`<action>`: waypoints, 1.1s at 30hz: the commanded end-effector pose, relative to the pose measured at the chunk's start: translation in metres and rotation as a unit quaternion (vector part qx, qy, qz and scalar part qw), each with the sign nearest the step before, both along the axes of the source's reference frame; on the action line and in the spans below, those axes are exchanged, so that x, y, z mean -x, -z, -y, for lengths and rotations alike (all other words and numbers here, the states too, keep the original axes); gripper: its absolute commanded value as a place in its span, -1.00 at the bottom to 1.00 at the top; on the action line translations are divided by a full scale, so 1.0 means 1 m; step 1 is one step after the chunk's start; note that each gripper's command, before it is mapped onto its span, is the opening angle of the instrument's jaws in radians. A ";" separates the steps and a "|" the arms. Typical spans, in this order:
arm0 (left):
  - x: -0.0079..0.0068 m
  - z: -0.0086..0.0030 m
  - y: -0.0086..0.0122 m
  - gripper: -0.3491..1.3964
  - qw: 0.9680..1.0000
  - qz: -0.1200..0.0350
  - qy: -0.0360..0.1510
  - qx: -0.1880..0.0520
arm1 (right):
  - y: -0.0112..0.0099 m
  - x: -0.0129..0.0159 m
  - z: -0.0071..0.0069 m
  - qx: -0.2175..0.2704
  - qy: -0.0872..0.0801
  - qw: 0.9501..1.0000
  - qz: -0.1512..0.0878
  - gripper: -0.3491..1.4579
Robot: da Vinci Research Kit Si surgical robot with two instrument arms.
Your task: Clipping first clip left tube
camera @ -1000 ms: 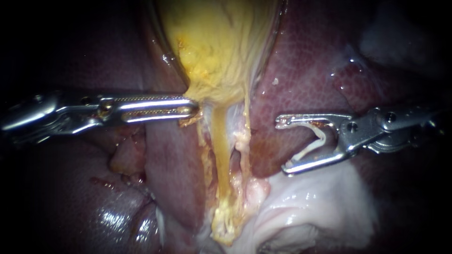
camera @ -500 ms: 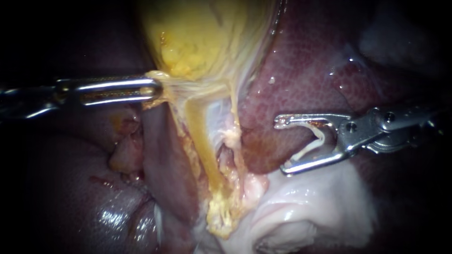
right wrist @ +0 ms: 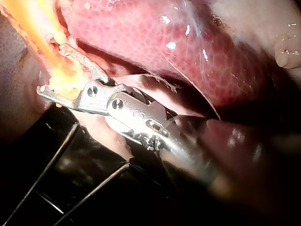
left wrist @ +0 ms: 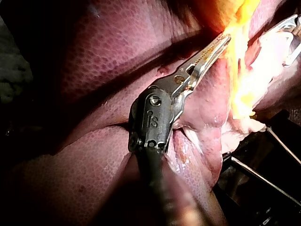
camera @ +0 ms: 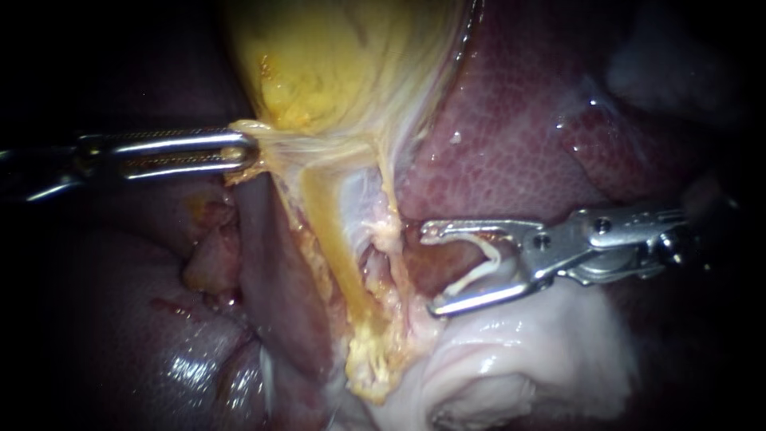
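- Yellow and drawn taut, the left tube (camera: 331, 239) runs down from the neck of the gallbladder (camera: 343, 64). It is bare along all its visible length, with no clip on it.
- At the upper end of the left tube, my left instrument (camera: 243, 152) has its jaws clamped on a fold of tissue. It holds that fold on the side of the tube away from my other instrument, so the tube stands stretched and slanted.
- On the other side of the left tube, my right instrument (camera: 431, 270) has its jaws apart with a pale clip (camera: 479, 267) seated in their mouth. The tips are near the tube but short of it and grip no tissue.
- By my judgement, the tube is exposed and the clip is loaded. What is left is to bring the open jaws across the left tube, straddle it and close.
- A thinner pale strand (camera: 391, 199) with ragged tissue lies between the left tube and the jaw tips. The jaws could catch it on the way in.
- Room is tight. The liver (camera: 511, 144) lies close over the upper jaw and white tissue (camera: 519, 359) just under the lower one. The clearest way in looks to be toward the mid-length of the left tube.
- In the right wrist view, yellow tissue shows at the jaw tips. I cannot tell whether any of it lies inside the mouth.
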State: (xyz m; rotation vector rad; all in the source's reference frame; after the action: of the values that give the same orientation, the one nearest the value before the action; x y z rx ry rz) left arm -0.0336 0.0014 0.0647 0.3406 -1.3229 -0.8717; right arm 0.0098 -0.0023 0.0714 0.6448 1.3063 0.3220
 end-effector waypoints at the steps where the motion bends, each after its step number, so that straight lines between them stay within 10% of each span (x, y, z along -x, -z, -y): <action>1: 0.0000 0.0000 -0.0001 -1.00 1.000 0.000 0.000 0.000 | -0.0004 -0.0003 0.0003 -0.003 0.003 1.000 0.002 0.05; 21: 0.0005 0.0006 0.0007 -1.00 1.000 -0.001 0.001 0.000 | -0.0072 -0.0048 0.0024 -0.027 0.009 1.000 0.014 0.05; 33: 0.0004 0.0005 0.0005 -1.00 1.000 -0.001 0.001 0.000 | -0.0079 -0.0064 0.0041 -0.057 0.044 0.997 -0.007 0.04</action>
State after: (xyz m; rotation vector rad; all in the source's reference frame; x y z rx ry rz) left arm -0.0340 0.0010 0.0641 0.3379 -1.3222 -0.8726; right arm 0.0163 -0.0065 0.0793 0.8121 1.2760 0.3197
